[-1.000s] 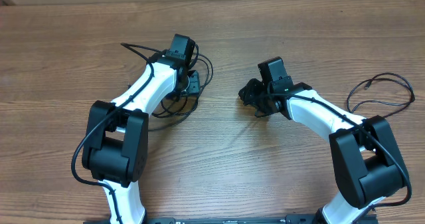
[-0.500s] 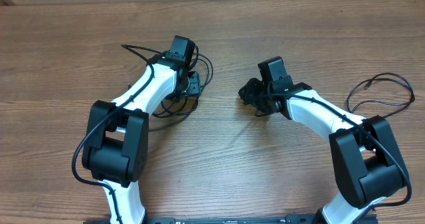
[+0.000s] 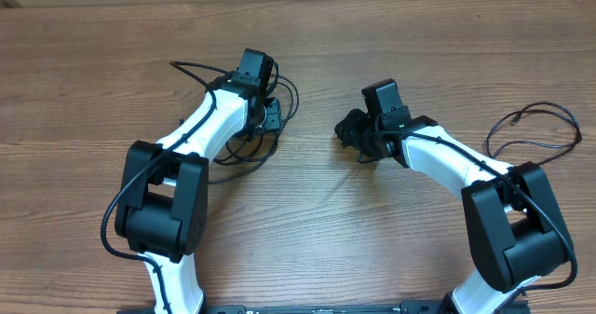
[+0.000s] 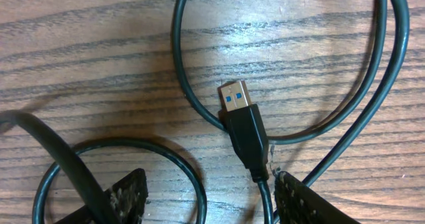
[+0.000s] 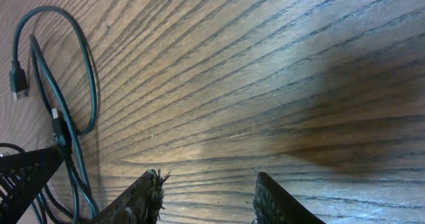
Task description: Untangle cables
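Observation:
The cables lie as thin black loops on the wood under the left arm's end. My left gripper is down over them. In the left wrist view its jaws are open. A cable with a blue-tongued USB plug and another cable loop run between the fingers, neither pinched. My right gripper is at the table's middle. Its jaws are open and empty over bare wood. The loops and a small plug show at the left of the right wrist view.
A separate thin black cable with a small plug end lies in a loose loop at the right, beyond the right arm's elbow. The wooden table lies under both arms.

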